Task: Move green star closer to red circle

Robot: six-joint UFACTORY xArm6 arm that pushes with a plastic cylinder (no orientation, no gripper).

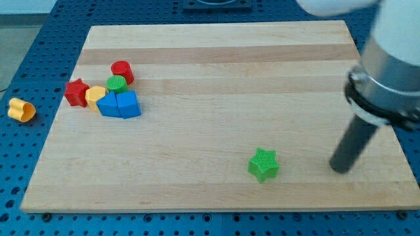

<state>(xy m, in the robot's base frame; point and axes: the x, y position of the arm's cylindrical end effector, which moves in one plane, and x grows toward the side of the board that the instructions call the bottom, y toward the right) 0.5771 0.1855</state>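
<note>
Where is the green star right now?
The green star sits alone near the board's bottom edge, right of centre, with my tip to its right, not touching.

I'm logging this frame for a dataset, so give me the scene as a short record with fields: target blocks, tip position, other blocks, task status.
block to move: green star, alone at the view's lower middle
goal block: red circle, at the view's upper left
my tip: right of the green star, apart from it
cluster by the red circle: green circle, red star, yellow block, two blue blocks
off the board: yellow-orange piece at the view's left
status: star far from circle, not yet moved
</note>
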